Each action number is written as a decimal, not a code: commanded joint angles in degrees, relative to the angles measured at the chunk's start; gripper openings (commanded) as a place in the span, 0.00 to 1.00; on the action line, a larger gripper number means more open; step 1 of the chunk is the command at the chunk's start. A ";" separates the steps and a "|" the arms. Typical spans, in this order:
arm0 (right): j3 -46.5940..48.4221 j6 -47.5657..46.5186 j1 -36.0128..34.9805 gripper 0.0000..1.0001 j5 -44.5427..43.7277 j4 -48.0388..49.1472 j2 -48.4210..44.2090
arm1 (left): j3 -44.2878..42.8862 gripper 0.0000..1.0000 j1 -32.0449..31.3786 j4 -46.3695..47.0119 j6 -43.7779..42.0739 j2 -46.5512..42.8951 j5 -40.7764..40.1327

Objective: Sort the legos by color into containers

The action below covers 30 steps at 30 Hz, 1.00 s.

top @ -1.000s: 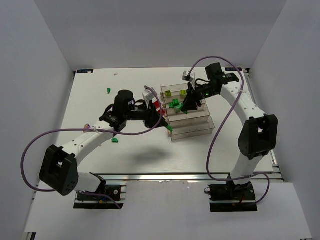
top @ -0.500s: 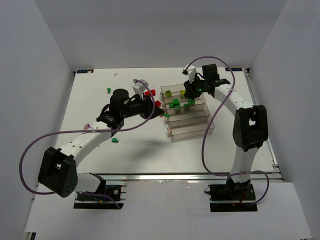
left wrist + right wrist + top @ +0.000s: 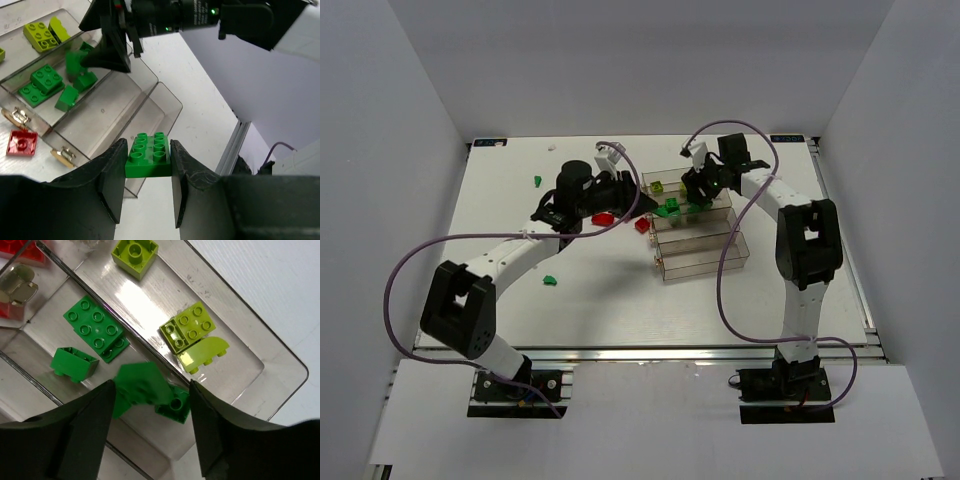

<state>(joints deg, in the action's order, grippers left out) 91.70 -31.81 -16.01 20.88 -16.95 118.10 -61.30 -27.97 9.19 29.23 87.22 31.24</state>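
Observation:
My left gripper (image 3: 147,150) is shut on a green two-by-four lego (image 3: 147,156), held above the table in front of the clear containers (image 3: 735,262). In the top view this gripper (image 3: 638,198) hangs just left of the row. My right gripper (image 3: 152,390) stands open over the second container. A blurred green lego (image 3: 140,385) lies loose between its fingers, beside another green one (image 3: 174,407). That container also holds green legos (image 3: 95,332) (image 3: 74,364). The far container holds yellow-green legos (image 3: 187,330) (image 3: 134,255).
Two red legos (image 3: 603,217) (image 3: 642,225) lie on the table left of the containers. Green legos (image 3: 537,181) (image 3: 550,280) sit further left. The two arms are close together over the row's far end. A metal rail (image 3: 235,145) borders the table on the right.
My right gripper has shifted left along the second container and opened, letting go of its green lego. My left arm has swung back with its green lego.

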 commanded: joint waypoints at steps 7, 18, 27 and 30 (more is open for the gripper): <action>0.51 2.20 6.33 0.88 8.09 -4.76 -9.55 | -14.36 0.00 0.37 -0.31 2.85 13.75 -0.83; -5.83 2.81 13.99 0.30 35.70 -10.90 -20.45 | -28.69 0.00 -0.16 -5.94 1.62 30.27 -8.30; -14.79 4.65 13.99 0.26 36.51 -5.29 -26.08 | -37.84 0.10 -1.83 -8.49 2.75 38.19 -9.28; -15.41 5.09 13.99 0.28 36.42 -5.02 -26.26 | -40.39 0.18 -2.71 -8.75 3.20 40.04 -8.66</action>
<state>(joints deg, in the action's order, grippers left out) 76.66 -27.31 -2.04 54.89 -22.57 94.87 -98.04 -29.52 0.80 31.90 127.24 22.44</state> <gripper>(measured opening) 0.280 0.464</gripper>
